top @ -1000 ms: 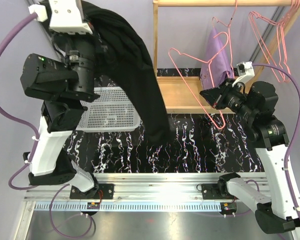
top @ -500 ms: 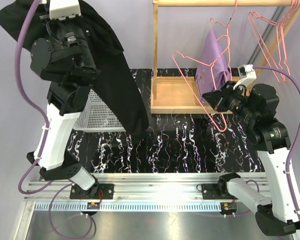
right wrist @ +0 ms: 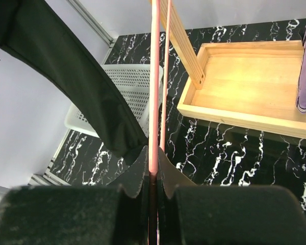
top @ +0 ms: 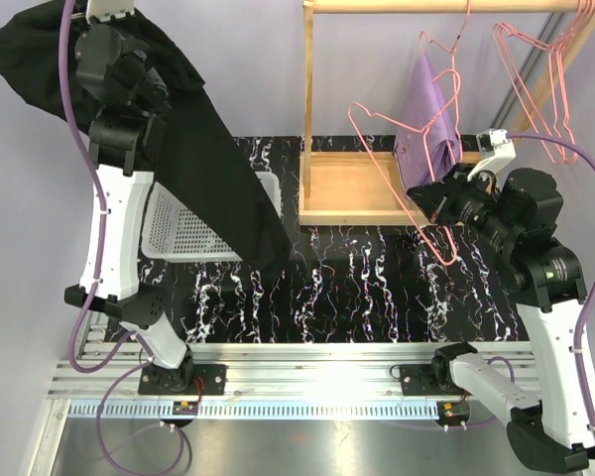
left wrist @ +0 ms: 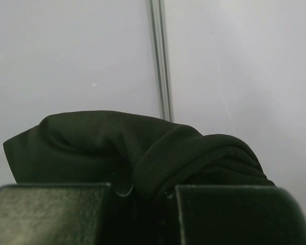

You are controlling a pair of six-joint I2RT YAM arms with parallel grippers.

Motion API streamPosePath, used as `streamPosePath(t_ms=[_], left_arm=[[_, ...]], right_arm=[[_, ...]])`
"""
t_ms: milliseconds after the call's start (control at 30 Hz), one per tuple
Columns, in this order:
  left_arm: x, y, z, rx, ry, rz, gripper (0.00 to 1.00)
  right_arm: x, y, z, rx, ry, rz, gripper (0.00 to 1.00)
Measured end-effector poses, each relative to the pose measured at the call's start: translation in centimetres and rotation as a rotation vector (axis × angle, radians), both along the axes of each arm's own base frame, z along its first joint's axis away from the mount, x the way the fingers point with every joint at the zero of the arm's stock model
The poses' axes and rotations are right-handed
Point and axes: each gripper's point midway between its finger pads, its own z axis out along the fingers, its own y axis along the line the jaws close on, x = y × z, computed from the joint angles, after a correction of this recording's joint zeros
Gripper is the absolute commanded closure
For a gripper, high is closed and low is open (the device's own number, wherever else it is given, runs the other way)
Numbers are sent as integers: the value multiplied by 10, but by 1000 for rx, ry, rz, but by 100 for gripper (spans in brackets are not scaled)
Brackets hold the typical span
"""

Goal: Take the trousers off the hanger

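My left gripper is shut on a bunched fold of the black trousers, high at the top left. In the top view they hang in a long drape whose lower end is over the white basket. My right gripper is shut on the wire of a pink hanger. That hanger is held tilted in front of the wooden rack by the right gripper, with no cloth on it. The light purple trousers hang on another hanger on the rack.
The wooden rack's tray stands at the back middle, under its top rail. More pink hangers hang from that rail at the right. The perforated basket sits left of the tray on the black marbled table.
The left arm has swung down and to the left, carrying the black trousers away from the rack and over the basket. The right gripper and its hanger have shifted slightly right.
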Motion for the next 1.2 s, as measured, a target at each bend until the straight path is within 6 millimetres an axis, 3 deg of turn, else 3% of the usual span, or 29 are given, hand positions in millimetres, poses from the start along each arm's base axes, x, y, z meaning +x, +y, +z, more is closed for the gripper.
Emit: streamPosePath(t_ms=[167, 300, 400, 500, 667, 833, 967, 1067, 1200], left_arm=[[19, 22, -18, -5, 31, 17, 100], [43, 45, -44, -26, 75, 48, 100], [69, 55, -74, -40, 134, 63, 100], [98, 53, -107, -43, 207, 51, 100], [142, 17, -167, 15, 351, -7, 100], [174, -66, -210, 168, 464, -121, 100], [176, -116, -230, 264, 524, -192, 100], [168, -122, -238, 300, 545, -198, 100], [142, -105, -250, 330, 599, -176, 100]], right_arm=[[-5, -2, -3, -7, 0, 0, 100], [-10, -2, -5, -5, -2, 3, 100], [-13, -2, -7, -5, 0, 10, 100], [-16, -2, -11, -5, 4, 12, 100], [-22, 0, -17, 1, 12, 33, 100], [-24, 2, -20, 3, 15, 48, 100], [-26, 5, -19, 8, 10, 66, 100], [-27, 7, -17, 16, 5, 81, 100], [-28, 10, -15, 28, -3, 94, 100]])
